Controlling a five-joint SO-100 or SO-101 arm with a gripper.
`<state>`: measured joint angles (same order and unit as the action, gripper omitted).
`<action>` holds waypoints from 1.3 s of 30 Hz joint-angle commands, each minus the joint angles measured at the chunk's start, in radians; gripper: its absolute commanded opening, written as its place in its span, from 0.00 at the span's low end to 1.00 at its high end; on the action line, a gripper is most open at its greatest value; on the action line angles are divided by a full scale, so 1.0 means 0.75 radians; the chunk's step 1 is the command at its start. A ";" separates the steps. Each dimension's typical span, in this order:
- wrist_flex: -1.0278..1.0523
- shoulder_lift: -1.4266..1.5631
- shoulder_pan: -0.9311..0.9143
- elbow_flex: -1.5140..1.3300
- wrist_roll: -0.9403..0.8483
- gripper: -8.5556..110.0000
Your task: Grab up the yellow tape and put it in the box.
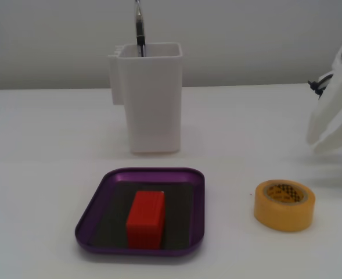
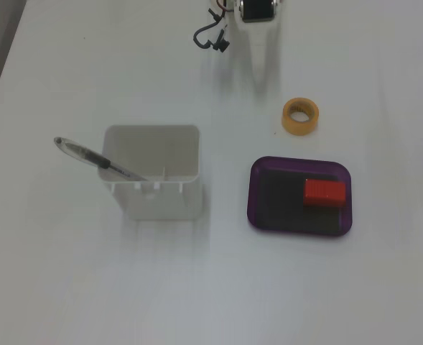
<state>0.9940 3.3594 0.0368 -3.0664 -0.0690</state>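
Observation:
The yellow tape (image 1: 284, 204) lies flat on the white table, right of the box in this front fixed view and above it in the top-down fixed view (image 2: 300, 116). The box (image 1: 153, 172) is a shallow purple tray (image 2: 253, 194) with a dark floor, and a red block (image 1: 146, 220) stands in it. My white gripper (image 1: 315, 145) hangs at the right edge, behind the tape and clear of it. From above, the gripper (image 2: 261, 75) reads as one narrow tapered shape, shut and holding nothing.
A tall white container (image 1: 150, 99) with a pen (image 1: 139, 26) in it stands behind the tray; in the top-down fixed view the container (image 2: 151, 172) is left of the tray. A black cable (image 2: 210, 37) curls beside the gripper.

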 commanded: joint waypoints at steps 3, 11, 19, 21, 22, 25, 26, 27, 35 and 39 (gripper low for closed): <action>-0.027 0.104 0.004 0.243 0.008 0.07; -0.045 -0.528 0.010 0.628 0.010 0.07; -0.027 -1.303 0.016 1.041 0.010 0.15; -0.025 -1.419 0.016 1.111 0.010 0.20; -0.025 -1.466 0.016 1.133 0.008 0.22; -0.025 -1.569 0.016 1.176 0.008 0.25; -0.025 -1.591 0.018 1.178 0.008 0.25; -0.025 -1.608 0.018 1.178 0.008 0.25; -0.025 -1.640 0.274 1.172 0.004 0.25; -0.041 -1.646 0.362 1.166 0.004 0.25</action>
<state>0.9756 2.1246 0.2823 -2.2258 -0.0690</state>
